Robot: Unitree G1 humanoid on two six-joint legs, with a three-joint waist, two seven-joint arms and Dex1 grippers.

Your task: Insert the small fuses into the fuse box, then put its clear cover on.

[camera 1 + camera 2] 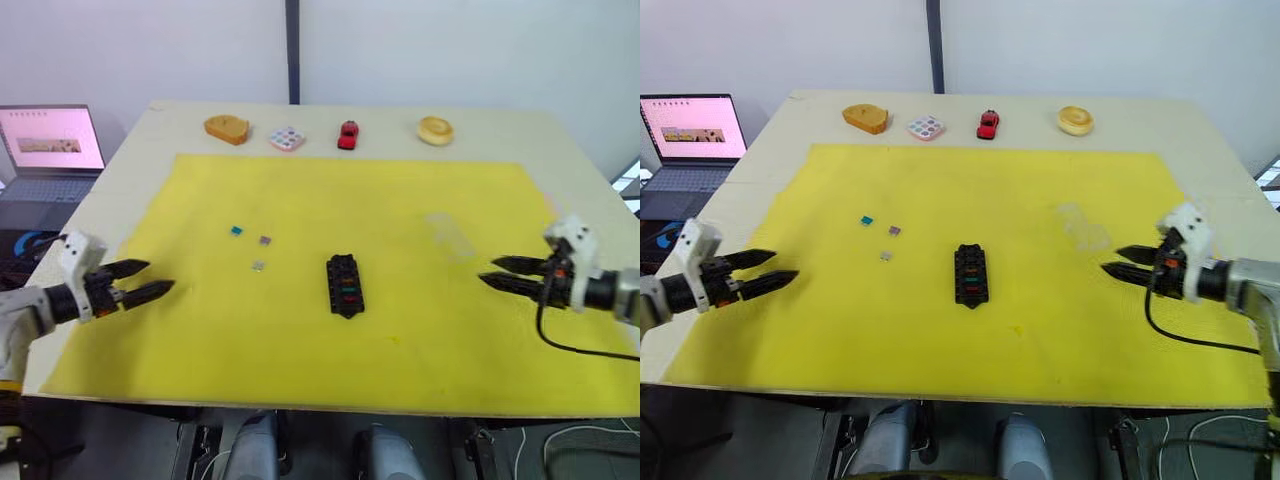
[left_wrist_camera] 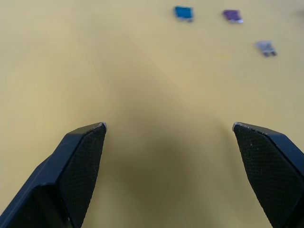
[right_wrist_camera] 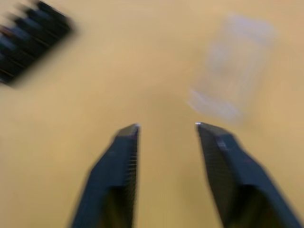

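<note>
The left hand [image 1: 150, 280] is seen held low over the near left edge of the yellow mat [image 1: 420, 330], its two black fingers spread wide and gripping nothing. The right hand [image 1: 1112, 262] is held over the mat's right side, fingers parted by a narrower gap and likewise empty.

Beyond the left hand, three loose small fuses are laid on the mat, well apart from it: a teal fuse [image 1: 236, 231], a purple fuse [image 1: 265, 240] and a grey fuse [image 1: 258, 266], clustered near one another but not touching. The fuse box [image 1: 344, 285] is set at the mat's centre, between the two hands, with red, green and amber fuses seen seated in its slots. The clear cover [image 1: 1083, 228] is lying flat on the mat to the box's right, near the right hand and apart from the box.

Along the far edge of the bench [image 1: 560, 150] are lined an orange wedge-shaped block [image 1: 227, 129], a white tile with coloured dots [image 1: 287, 139], a red toy car [image 1: 347, 135] and a tan ring-shaped block [image 1: 435, 130]. An open laptop [image 1: 50, 150] is seen off the bench's left side.
</note>
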